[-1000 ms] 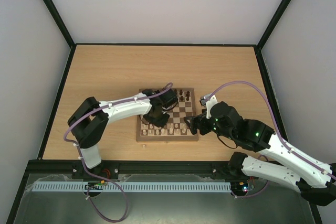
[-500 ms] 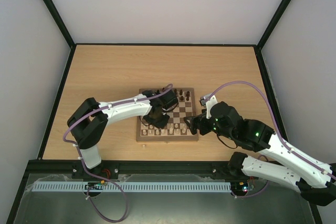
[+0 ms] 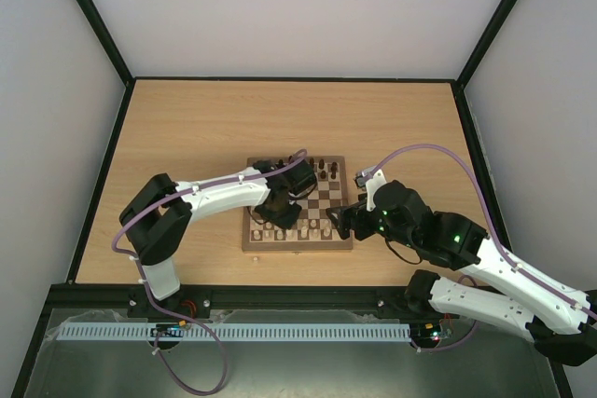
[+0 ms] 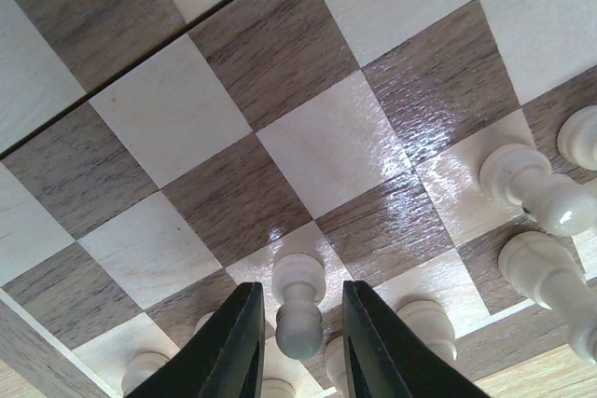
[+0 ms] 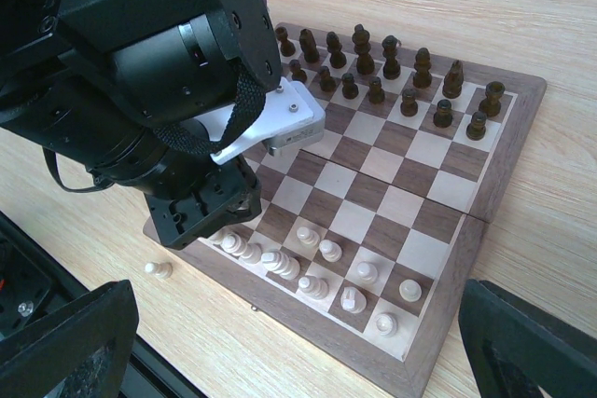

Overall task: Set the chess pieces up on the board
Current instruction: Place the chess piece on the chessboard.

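Left claw (image 4: pixel 300 288) slightly parted around a pale beige turned wooden pawn (image 4: pixel 298 323), thin gaps either side. The pawn stands on a cream square at 7 o'clock of the checkered wooden chessboard (image 4: pixel 233 202). Right claw (image 5: pixel 294 314) wide open, empty, at the board's 4 o'clock.

Left arm (image 3: pixel 224 193) over the board (image 3: pixel 326 195), right arm (image 3: pixel 420 227) at its right edge.

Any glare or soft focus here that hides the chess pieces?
Left wrist view: glare streaks the board on glossy dark squares, the pale pawn reads clearly; right wrist view: board sharp, right pincer fingers blurred at the bottom corners; top view: even light, pieces too small to separate.
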Controlling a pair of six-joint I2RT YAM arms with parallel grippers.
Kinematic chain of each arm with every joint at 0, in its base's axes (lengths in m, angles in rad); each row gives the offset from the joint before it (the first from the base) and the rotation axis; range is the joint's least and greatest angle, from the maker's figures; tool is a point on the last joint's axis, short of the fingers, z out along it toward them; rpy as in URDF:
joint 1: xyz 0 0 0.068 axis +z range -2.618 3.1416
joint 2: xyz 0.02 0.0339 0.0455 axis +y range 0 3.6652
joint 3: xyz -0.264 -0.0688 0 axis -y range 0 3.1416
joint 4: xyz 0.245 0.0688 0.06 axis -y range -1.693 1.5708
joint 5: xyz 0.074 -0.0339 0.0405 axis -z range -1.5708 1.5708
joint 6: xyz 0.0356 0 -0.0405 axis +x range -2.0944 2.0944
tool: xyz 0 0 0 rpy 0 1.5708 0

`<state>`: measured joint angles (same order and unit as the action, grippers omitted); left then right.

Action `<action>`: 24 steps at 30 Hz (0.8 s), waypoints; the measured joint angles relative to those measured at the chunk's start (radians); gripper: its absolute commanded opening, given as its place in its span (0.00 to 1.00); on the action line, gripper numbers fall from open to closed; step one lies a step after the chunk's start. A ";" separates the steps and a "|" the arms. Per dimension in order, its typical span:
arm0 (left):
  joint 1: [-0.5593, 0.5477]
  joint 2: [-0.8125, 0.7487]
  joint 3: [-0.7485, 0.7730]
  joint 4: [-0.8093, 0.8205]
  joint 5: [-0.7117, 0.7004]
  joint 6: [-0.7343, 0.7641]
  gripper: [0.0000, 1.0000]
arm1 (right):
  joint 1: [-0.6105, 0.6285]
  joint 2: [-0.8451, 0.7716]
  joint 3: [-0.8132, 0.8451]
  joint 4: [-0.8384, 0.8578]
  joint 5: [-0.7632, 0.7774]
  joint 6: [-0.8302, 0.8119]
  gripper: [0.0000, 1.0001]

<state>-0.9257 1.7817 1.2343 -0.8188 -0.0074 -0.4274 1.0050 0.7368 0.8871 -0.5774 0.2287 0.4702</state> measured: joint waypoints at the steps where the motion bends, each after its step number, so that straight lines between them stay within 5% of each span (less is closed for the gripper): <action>1: -0.001 0.000 0.000 0.000 0.000 0.000 0.29 | 0.000 0.000 0.000 0.000 0.000 0.000 0.95; 14: -0.001 0.000 0.112 -0.053 -0.023 0.009 0.43 | 0.000 0.000 0.000 0.000 -0.001 0.000 0.96; 24: -0.003 -0.063 0.281 -0.121 -0.060 0.034 0.65 | 0.000 -0.001 0.000 0.000 0.000 -0.003 0.99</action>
<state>-0.9291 1.7184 1.5150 -0.9398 -0.0669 -0.3939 1.0050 0.7357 0.8867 -0.5774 0.2287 0.4675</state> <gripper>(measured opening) 0.583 0.987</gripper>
